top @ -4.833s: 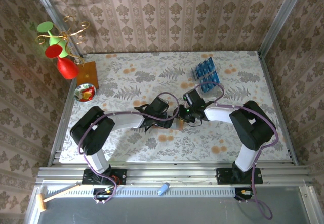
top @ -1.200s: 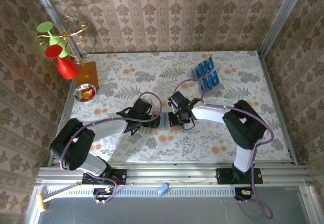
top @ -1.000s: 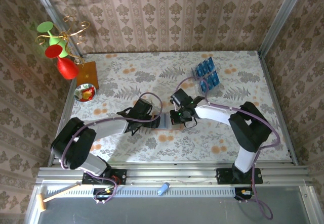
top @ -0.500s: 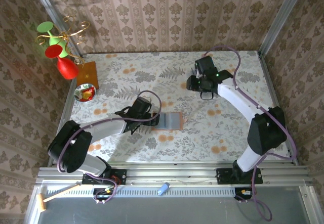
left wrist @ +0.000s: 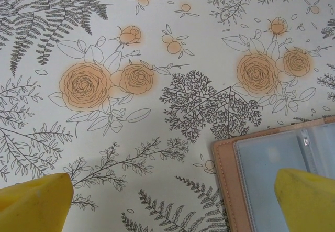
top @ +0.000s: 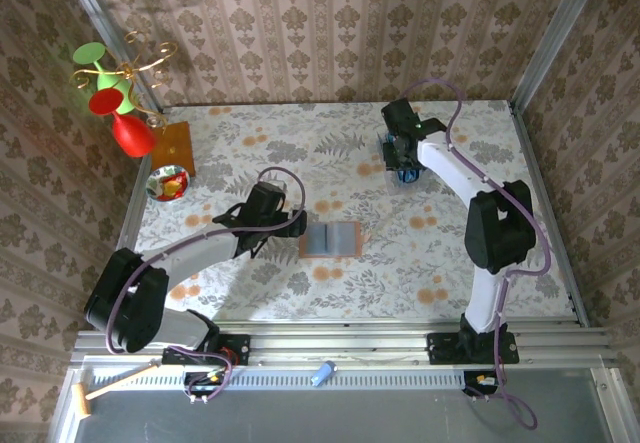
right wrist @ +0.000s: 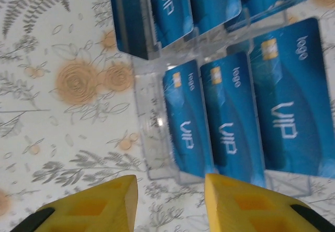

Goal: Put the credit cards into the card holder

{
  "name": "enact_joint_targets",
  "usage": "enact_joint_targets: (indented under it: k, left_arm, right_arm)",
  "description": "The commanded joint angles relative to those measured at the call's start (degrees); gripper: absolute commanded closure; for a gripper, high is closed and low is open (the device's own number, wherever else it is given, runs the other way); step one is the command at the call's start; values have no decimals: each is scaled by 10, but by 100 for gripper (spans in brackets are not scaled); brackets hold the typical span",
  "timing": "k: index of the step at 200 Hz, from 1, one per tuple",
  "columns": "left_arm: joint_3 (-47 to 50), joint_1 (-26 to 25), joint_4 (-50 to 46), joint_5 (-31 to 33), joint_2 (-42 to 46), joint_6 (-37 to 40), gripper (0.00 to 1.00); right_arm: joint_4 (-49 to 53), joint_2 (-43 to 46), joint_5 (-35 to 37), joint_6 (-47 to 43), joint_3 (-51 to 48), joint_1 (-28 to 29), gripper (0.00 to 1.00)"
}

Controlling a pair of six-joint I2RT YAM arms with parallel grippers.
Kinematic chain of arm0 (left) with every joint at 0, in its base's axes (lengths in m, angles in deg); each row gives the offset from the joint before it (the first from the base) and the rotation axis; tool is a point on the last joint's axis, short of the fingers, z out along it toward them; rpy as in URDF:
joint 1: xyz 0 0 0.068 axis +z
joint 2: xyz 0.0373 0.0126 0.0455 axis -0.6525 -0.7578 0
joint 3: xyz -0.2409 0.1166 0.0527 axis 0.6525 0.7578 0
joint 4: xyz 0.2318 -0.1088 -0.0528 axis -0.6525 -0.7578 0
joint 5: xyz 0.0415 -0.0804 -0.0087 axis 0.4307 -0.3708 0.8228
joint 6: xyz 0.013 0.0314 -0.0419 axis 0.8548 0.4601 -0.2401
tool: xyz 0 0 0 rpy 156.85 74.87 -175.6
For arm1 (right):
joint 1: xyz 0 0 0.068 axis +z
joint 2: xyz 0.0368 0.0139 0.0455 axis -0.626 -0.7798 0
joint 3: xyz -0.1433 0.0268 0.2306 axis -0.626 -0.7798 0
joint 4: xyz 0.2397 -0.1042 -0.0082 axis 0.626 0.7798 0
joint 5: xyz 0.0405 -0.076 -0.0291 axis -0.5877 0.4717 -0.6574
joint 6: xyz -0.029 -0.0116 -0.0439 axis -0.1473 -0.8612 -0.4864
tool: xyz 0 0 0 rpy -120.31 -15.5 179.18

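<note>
**Top external view: right gripper [top: 403,158] gone back to the far right, card holder [top: 331,239] left lying open**

A second before, my right gripper was down at the card holder, close beside my left gripper [top: 287,226], with its jaws partly open. By this moment it had swung away to the far right of the floral table [top: 250,153]. It hung over the clear plastic rack [right wrist: 149,137], jaws parted with nothing between them. In the right wrist view the credit cards [right wrist: 230,117] stood in the rack just beyond my yellow fingertips [right wrist: 89,206]. There was a near row of three blue ones marked VIP, and more in a farther row. I touched none of them yet.

My left gripper had drawn back a little to the left of the card holder, its jaws spread wide and empty. In the left wrist view the holder's salmon-brown edge and clear sleeves lay under one fingertip. I could not tell whether that fingertip touched it.

The card holder stayed in the middle of the table, opened flat, well apart from the rack. I could not tell whether a card already sat in a sleeve. I judged that one trip to the holder had ended and the next fetch had begun. The coming move was to lower onto one card's edge and pinch it. With thin cards packed side by side, I risked snagging two.
</note>
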Motion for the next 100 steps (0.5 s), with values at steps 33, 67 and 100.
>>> enact_joint_targets:
  k: [33,67,100]
  left_arm:
    - [0,10,4,-26,-5,10,0]
    - [0,12,6,-27,-8,11,0]
    - [1,14,3,-27,-6,15,0]
  right_arm:
    - [49,-63,62,-42,60,1,60]
    - [59,-94,70,-46,79,-1,60]
    - [59,-109,70,-45,81,-7,60]
